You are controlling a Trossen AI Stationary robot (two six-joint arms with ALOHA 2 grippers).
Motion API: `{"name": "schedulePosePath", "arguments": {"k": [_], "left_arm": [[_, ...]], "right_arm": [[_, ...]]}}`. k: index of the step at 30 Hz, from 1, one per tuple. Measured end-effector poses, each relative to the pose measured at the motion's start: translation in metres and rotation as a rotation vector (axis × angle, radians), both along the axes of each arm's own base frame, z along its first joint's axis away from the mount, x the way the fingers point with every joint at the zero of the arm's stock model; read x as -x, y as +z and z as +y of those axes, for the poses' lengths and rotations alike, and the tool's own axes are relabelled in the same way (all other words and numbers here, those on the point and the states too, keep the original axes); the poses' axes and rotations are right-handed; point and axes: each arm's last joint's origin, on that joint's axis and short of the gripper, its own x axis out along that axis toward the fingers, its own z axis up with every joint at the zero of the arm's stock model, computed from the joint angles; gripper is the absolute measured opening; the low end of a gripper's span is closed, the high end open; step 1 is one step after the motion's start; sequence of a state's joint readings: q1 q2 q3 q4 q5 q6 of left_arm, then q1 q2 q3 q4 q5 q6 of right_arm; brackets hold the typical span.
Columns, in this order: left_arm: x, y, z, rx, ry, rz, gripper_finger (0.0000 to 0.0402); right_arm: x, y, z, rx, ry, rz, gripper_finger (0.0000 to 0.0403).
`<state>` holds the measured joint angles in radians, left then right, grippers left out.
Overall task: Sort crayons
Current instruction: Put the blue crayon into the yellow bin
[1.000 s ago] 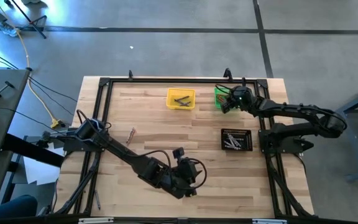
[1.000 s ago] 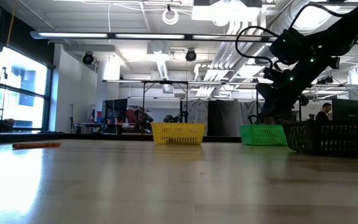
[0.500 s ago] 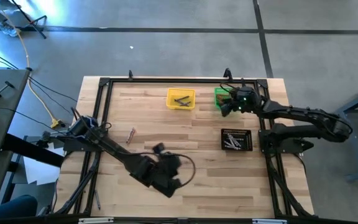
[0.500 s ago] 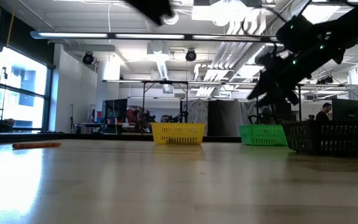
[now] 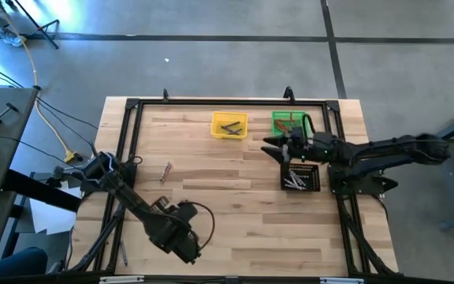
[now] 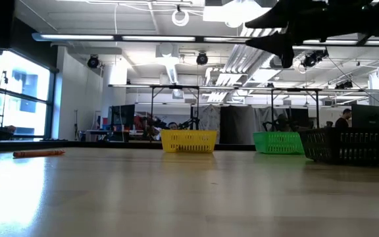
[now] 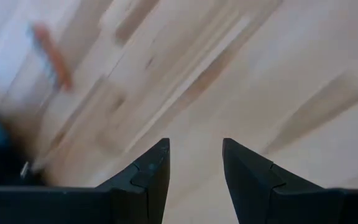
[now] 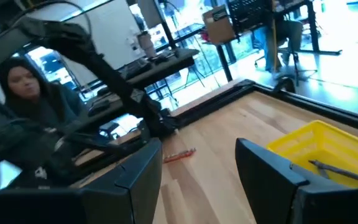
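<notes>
Light wooden slatted table point(image 5: 235, 229): framed by black rails; carries all items below.

Left arm, dark, jointed: reaches from the table's left edge toward the near middle. Left gripper point(image 7: 195, 168): hangs above bare wood, its two dark fingers point(image 7: 148, 174) parted with nothing between them.

Right arm, dark, jointed: extends from the table's right edge inward. Right gripper point(image 5: 273, 147): sits between the green bin and the black tray, raised off the table; its two fingers point(image 8: 272, 168) stand apart and empty.

Black ribbed rectangular tray point(image 5: 300, 177): right side of the table, just beside the right gripper; holds a cluster of pale silvery crayons point(image 5: 293, 181).

Yellow square mesh bin point(image 5: 229, 125): far middle of the table; holds a few grey-blue crayons point(image 5: 230, 126). It lies ahead of the right gripper in the right wrist view.

Green square mesh bin point(image 5: 288, 122): far right, near the yellow bin; holds orange-brown crayons point(image 5: 288, 118).

Loose orange-brown crayon point(image 5: 165, 171): lies alone on the left part of the table, well apart from both grippers; the left wrist view shows it ahead of the parted left fingers, off to one side.

Person in dark clothing point(image 8: 27, 99): seated beyond the table's left edge.
</notes>
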<state>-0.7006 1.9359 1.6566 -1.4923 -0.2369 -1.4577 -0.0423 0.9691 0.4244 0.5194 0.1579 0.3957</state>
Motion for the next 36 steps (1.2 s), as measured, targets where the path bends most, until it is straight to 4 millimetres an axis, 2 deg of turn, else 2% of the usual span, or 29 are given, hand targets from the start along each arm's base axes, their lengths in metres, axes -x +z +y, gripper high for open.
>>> {"name": "schedulePosePath", "arguments": {"k": [5,12,21,28,31,36], "left_arm": [[0.010,0.000,-0.002,0.095,0.140,0.142,0.0136],[0.022,0.000,-0.017,0.185,0.290,0.207,0.0136],[0.051,0.000,-0.047,0.159,0.480,0.176,0.0136],[0.074,-0.003,-0.078,0.228,0.655,0.083,0.0136],[0.078,-0.010,-0.088,0.246,0.671,0.148,0.0136],[0.075,-0.036,-0.097,0.204,0.714,0.299,0.0136]], "right_arm": [[0.000,0.001,0.010,0.042,0.031,0.000,0.0197],[0.000,0.008,0.005,0.065,-0.008,-0.070,0.0197],[0.003,0.024,-0.009,0.118,-0.085,-0.226,0.0197],[0.008,0.035,-0.016,0.192,-0.138,-0.327,0.0197],[0.009,0.038,-0.019,0.218,-0.158,-0.353,0.0197],[0.011,0.041,-0.022,0.254,-0.187,-0.378,0.0197]]}}
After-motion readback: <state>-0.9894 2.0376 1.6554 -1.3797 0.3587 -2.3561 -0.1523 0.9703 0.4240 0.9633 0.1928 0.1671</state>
